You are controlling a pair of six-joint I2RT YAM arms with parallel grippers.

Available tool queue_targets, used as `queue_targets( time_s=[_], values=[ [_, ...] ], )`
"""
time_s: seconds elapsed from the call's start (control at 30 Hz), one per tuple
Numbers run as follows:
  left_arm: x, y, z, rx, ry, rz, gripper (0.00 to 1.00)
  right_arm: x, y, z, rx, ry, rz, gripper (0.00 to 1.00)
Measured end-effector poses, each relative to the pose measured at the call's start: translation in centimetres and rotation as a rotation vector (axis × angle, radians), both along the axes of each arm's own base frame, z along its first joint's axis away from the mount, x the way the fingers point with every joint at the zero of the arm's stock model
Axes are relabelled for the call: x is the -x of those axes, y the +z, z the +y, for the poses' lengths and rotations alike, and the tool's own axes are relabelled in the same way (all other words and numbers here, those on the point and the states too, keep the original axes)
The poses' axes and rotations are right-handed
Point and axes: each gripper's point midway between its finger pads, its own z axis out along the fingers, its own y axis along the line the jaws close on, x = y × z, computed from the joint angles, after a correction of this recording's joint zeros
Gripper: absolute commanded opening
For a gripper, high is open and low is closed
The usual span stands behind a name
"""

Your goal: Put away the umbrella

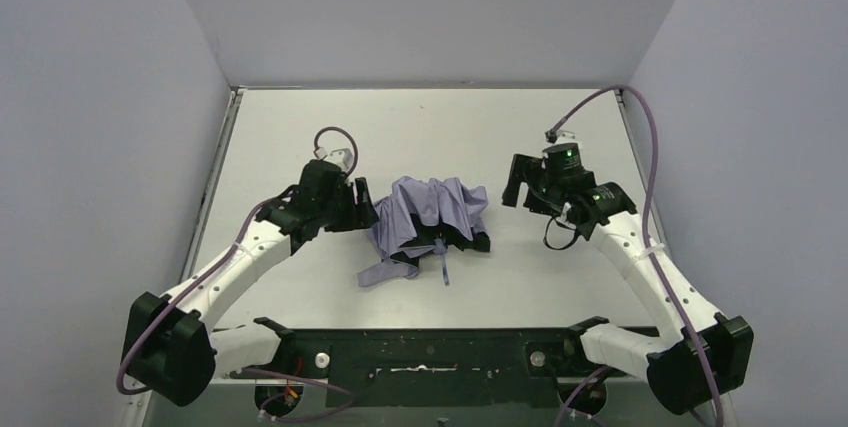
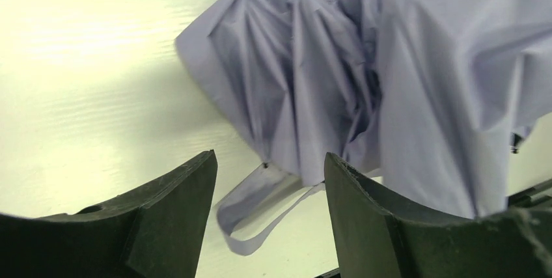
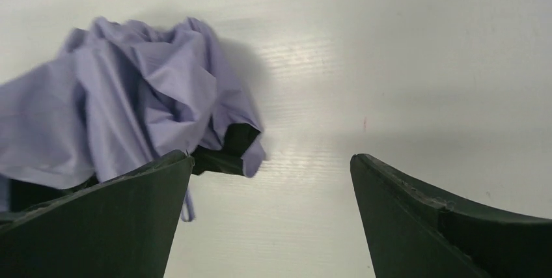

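Note:
The umbrella [image 1: 432, 215] lies crumpled in the middle of the table, pale lavender fabric loose, black parts under its right end and a thin strap hanging toward the front. My left gripper [image 1: 362, 205] is open right at the umbrella's left edge. In the left wrist view a lavender loop [image 2: 250, 206] lies on the table between my open fingers, with the umbrella's bunched fabric [image 2: 364, 76] just beyond. My right gripper [image 1: 514, 187] is open and empty, a short way right of the umbrella. The right wrist view shows the umbrella [image 3: 124, 102] ahead on the left.
The white table [image 1: 430, 122] is walled by grey panels at the back and both sides. A black mounting rail [image 1: 430, 352] runs along the near edge between the arm bases. Purple cables [image 1: 652, 147] loop from both arms.

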Motion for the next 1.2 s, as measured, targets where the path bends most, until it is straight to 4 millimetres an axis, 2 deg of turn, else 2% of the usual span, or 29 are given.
queue_targets(
  time_s=[0.1, 0.17, 0.23, 0.33, 0.43, 0.63, 0.73, 0.83, 0.97, 1.2],
  values=[
    [0.8, -0.8, 1.8, -0.03, 0.044, 0.004, 0.61, -1.1, 3.6, 1.4, -0.047, 0.039, -0.066, 1.0],
    [1.2, -1.4, 2.5, -0.044, 0.062, 0.016, 0.62, -1.6, 5.4, 3.2, -0.076, 0.089, -0.097, 1.0],
    [1.6, -2.1, 3.0, -0.058, 0.074, 0.029, 0.63, -1.9, 6.4, 5.7, -0.091, 0.152, -0.104, 1.0],
    [2.3, -3.0, 3.5, -0.068, 0.081, 0.048, 0.64, -2.5, 6.3, 9.0, -0.098, 0.228, -0.075, 1.0],
    [2.9, -3.2, 3.9, -0.068, 0.087, 0.051, 0.64, -3.5, 4.0, 11.4, -0.076, 0.269, -0.01, 1.0],
    [3.3, -2.8, 4.2, -0.053, 0.094, 0.027, 0.64, -4.4, -2.7, 13.5, 0.0, 0.314, 0.156, 1.0],
    [3.7, -3.3, 4.4, -0.053, 0.094, 0.043, 0.65, -4.4, -5.2, 14.3, 0.015, 0.335, 0.218, 1.0],
    [4.0, -3.8, 4.5, -0.055, 0.095, 0.057, 0.65, -3.6, -7.0, 15.6, 0.025, 0.37, 0.265, 1.0],
    [4.3, -3.9, 4.4, -0.048, 0.096, 0.063, 0.65, -2.9, -8.5, 17.0, 0.038, 0.4, 0.291, 1.0],
    [4.3, -3.9, 4.3, -0.039, 0.092, 0.066, 0.65, -2.6, -11.6, 17.7, 0.078, 0.395, 0.336, 0.99]
  ],
)
